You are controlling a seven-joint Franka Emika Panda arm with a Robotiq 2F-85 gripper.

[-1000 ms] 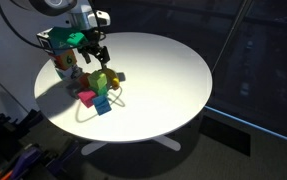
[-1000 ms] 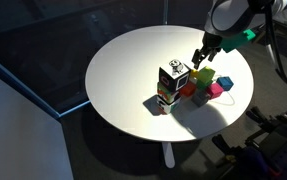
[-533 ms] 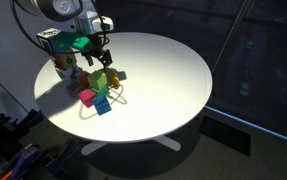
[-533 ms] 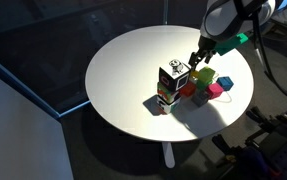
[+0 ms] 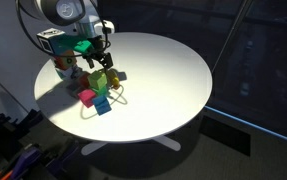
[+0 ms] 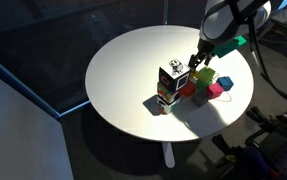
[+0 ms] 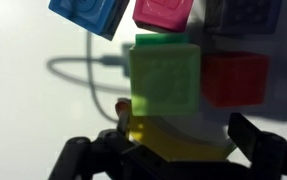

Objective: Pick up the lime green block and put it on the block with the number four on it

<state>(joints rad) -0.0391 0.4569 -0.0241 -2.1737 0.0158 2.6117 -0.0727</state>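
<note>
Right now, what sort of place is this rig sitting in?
Probably a lab or office corner, not a home: a round white pedestal table holding small coloured toy cubes, dark glass-like wall panels, and a loose cable on the table.

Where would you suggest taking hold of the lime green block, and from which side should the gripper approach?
Grip the lime green block by two opposite side faces, coming straight down from above. It looks like a cube sitting on top of a darker green block, raised above its neighbours, so its sides are reachable too. The open gripper hangs just over it.
</note>
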